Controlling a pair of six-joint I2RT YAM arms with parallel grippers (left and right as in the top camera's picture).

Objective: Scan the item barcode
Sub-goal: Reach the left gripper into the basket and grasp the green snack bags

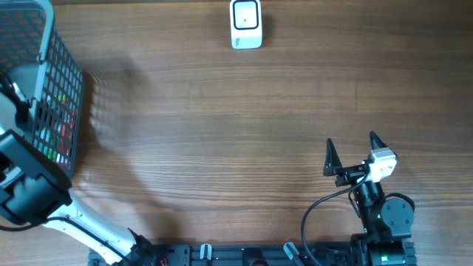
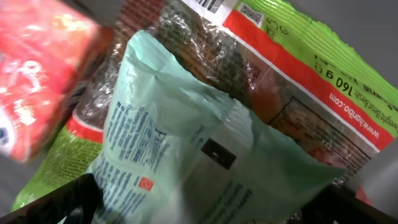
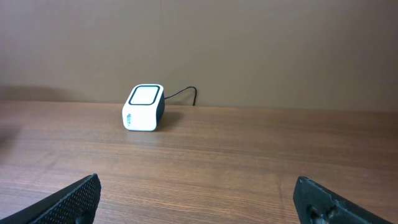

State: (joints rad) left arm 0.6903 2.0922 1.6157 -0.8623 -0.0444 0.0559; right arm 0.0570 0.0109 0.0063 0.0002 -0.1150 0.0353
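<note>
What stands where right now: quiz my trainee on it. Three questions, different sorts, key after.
1. True or false: the right gripper holds a packet.
2. The scanner stands: A at the far edge of the table, B beside the right arm's base, C on a packet.
3. Which arm reaches into the mesh basket?
Key: 1 false, its jaws stand open and empty. 2 A. 3 the left arm.
</note>
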